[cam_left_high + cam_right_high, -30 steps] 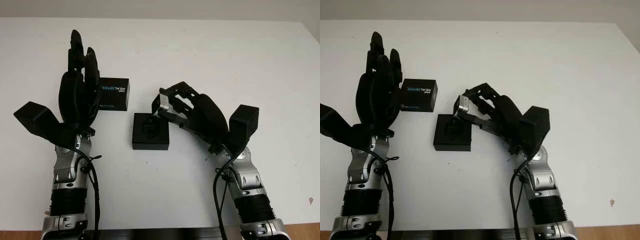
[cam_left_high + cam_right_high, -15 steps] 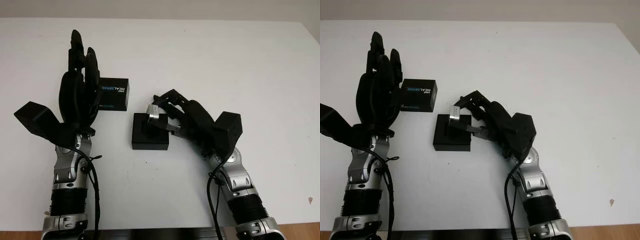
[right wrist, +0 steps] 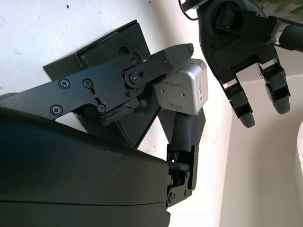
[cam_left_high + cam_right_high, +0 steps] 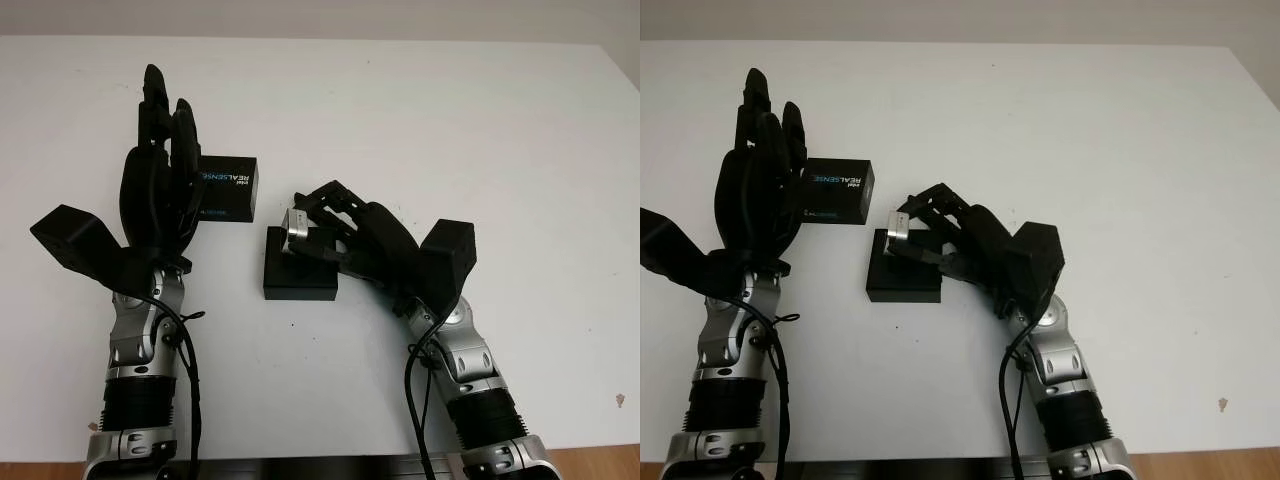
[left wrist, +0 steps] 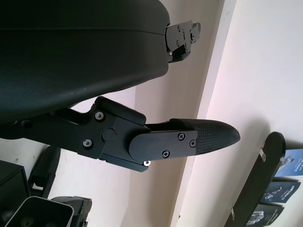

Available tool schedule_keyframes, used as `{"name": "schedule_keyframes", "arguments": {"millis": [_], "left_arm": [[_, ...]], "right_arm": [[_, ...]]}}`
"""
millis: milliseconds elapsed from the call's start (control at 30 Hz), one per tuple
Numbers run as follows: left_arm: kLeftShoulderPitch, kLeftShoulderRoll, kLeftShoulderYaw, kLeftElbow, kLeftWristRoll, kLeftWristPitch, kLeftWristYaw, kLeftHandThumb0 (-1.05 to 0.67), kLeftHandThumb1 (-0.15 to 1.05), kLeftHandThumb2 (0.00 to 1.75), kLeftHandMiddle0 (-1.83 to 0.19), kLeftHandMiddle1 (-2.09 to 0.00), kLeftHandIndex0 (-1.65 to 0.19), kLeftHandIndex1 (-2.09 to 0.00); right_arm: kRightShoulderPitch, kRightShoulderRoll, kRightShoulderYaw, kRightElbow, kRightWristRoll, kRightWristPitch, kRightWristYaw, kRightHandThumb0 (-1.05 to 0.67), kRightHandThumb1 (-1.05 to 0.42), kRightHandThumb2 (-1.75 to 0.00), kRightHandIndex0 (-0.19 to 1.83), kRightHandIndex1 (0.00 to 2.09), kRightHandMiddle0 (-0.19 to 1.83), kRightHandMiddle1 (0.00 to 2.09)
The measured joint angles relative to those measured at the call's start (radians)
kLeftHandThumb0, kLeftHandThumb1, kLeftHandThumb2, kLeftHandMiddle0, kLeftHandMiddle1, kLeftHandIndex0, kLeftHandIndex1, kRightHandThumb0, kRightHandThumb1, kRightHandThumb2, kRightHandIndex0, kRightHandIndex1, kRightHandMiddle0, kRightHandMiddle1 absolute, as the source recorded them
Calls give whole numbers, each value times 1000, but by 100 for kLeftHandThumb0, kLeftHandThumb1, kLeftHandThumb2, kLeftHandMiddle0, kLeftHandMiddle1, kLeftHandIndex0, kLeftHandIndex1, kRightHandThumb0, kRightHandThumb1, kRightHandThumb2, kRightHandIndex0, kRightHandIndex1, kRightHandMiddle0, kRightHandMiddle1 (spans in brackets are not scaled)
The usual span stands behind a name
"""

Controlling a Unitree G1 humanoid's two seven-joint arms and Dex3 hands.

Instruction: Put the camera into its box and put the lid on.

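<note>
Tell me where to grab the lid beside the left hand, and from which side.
Grip the lid across its two long side faces, coming down from above. It lies flat on the table, so the underside is closed off, and the open left hand stands against its left end; the right end is free.

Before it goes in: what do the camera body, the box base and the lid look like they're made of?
The camera, held in the right robot hand, looks like brushed or anodised metal: silver-grey, matte sheen, printed lettering. The box base looks like matte black cardboard or foam with a moulded recess; which one is unclear. The lid looks like printed card: black with white and blue lettering. The left robot hand is open beside it.
</note>
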Motion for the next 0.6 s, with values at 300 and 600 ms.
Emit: {"name": "schedule_keyframes", "arguments": {"millis": [300,600], "left_arm": [[0,-2,-2,0,0,-2,5,-72,105,48,19,0,19,0],[0,-3,-3,-1,1,-2,12,-71,105,50,19,0,19,0]], "right_arm": [[19,-9,10,-33,-19,6,3,-49,-105,-8,17,0,19,187],[33,-14,21,-5,-56,-73,0,-49,-105,-6,19,1,18,186]]}}
